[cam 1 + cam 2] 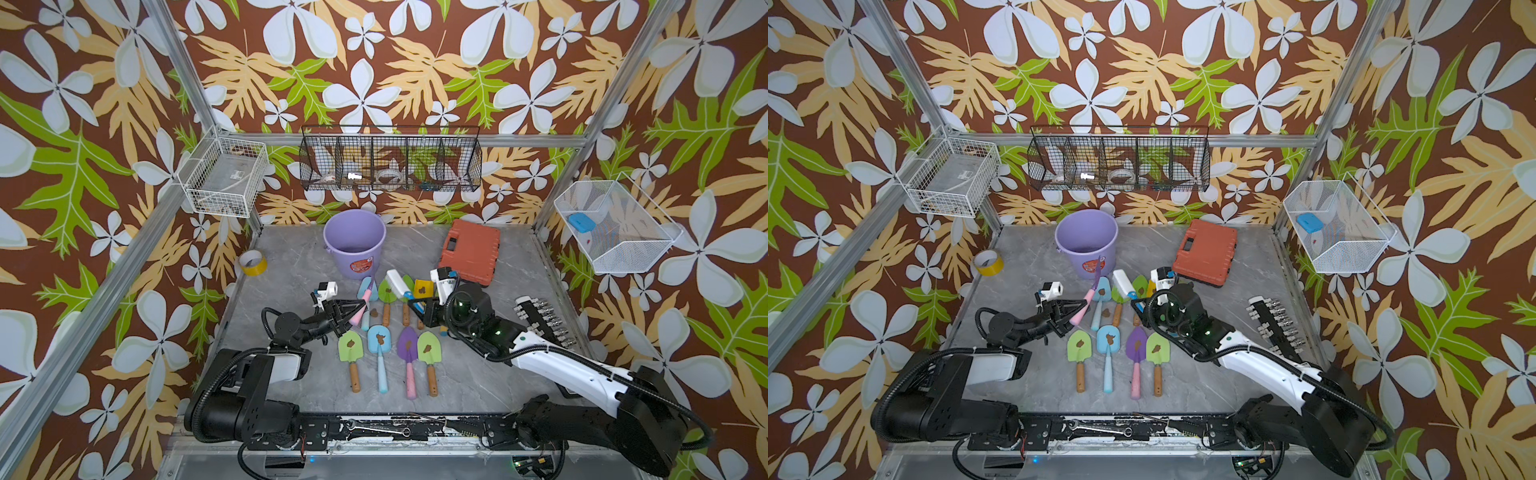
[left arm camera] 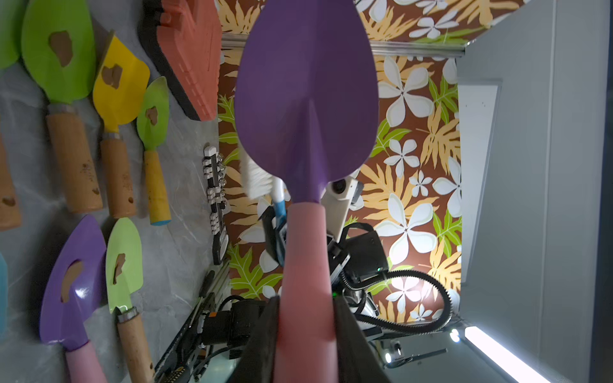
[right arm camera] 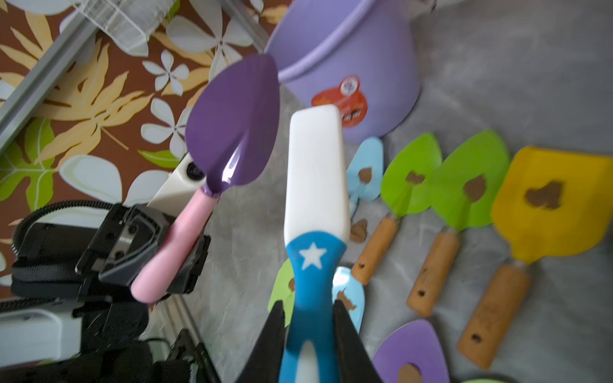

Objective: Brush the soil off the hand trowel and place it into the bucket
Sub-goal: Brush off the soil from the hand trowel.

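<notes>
The trowel [image 2: 305, 99], purple blade on a pink handle, is clamped by its handle in the left gripper's [image 2: 306, 335] jaws. It is held off the tabletop [image 1: 291, 257], blade on edge, pointing far toward the bucket [image 1: 340, 259]. Both blade faces show plain purple. The lilac bucket stands upright at the far middle, sticker facing near. Brown soil [image 1: 351, 343] clumps sit on the other trowels' [image 1: 381, 370] blades, and one loose clump [image 1: 374, 312] lies between handles.

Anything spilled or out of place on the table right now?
One soil clump lies loose on the table, between a blue handle and a wooden handle, not on a blade. The purple trowel in the left gripper looks clean. Nothing else stands out.
</notes>
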`<state>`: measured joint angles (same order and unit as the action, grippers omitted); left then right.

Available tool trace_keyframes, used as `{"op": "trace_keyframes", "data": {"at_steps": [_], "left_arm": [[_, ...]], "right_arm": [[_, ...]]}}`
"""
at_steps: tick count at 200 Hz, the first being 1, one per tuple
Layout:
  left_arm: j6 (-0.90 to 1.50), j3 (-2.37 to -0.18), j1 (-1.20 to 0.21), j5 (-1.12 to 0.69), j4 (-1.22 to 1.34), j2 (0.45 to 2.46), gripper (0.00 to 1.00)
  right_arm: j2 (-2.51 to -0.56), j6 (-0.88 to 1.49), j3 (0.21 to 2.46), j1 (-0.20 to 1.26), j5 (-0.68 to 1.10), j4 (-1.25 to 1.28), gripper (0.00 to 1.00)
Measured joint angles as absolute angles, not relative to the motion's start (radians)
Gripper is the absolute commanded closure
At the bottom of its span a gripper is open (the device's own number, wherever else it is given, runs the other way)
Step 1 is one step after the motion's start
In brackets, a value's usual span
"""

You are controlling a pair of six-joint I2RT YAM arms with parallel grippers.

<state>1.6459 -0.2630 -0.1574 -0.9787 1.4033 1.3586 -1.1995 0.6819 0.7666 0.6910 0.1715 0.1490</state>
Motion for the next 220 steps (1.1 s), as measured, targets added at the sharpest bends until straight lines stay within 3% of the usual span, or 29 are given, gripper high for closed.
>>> {"op": "trace_keyframes", "data": {"at_steps": [19, 45, 95, 142, 220], "left_arm": [[1.345, -0.398, -0.166, -0.936, 0.966, 1.267, 1.00], [0.908, -0.657, -0.251, -0.686, 0.314, 1.186, 1.00], [0.540, -0.907, -0.480, -0.149, -0.373, 1.158, 1.00], [0.399, -0.954, -0.570, 0.187, -0.604, 1.182, 1.00], [0.325, -0.956, -0.612, 0.252, -0.666, 1.172, 1.00]], "right_arm": [[-1.176, 0.605, 0.843, 0.685, 0.081, 0.039, 1.00], [-1.153, 0.527, 0.904, 0.685, 0.003, -0.069, 1.00], [-1.171, 0.453, 0.979, 0.717, -0.015, -0.113, 1.00], [-1.301, 0.413, 1.058, 0.796, 0.053, -0.131, 1.00], [-1.601, 0.354, 1.230, 0.872, 0.231, -0.167, 1.00]]}}
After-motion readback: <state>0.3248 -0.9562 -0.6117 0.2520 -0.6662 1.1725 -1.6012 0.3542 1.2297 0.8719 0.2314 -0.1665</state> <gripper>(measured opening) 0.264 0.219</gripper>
